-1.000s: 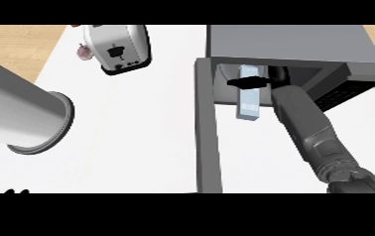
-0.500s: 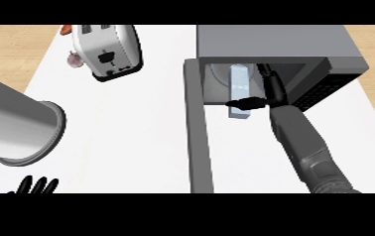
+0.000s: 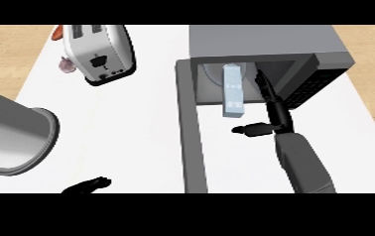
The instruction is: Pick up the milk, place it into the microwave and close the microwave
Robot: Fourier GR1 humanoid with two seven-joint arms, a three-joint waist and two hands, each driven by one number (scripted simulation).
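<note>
The milk lies inside the open microwave, a pale blue carton reaching from the far part of the cavity toward its near edge. The microwave sits at the far right of the white counter, and its door swings out toward the near side, seen edge-on as a long grey strip left of the cavity.

The right hand is just right of the carton, its fingers straight and stretched into the cavity along the carton's right side, its thumb spread out to the left beyond the carton's near end. It holds nothing; whether the fingers touch the carton cannot be told.

The left hand shows at the near left edge, fingers relaxed and open, moving right toward the microwave door.

A toaster stands at the far left, and a grey pot at the left edge.
</note>
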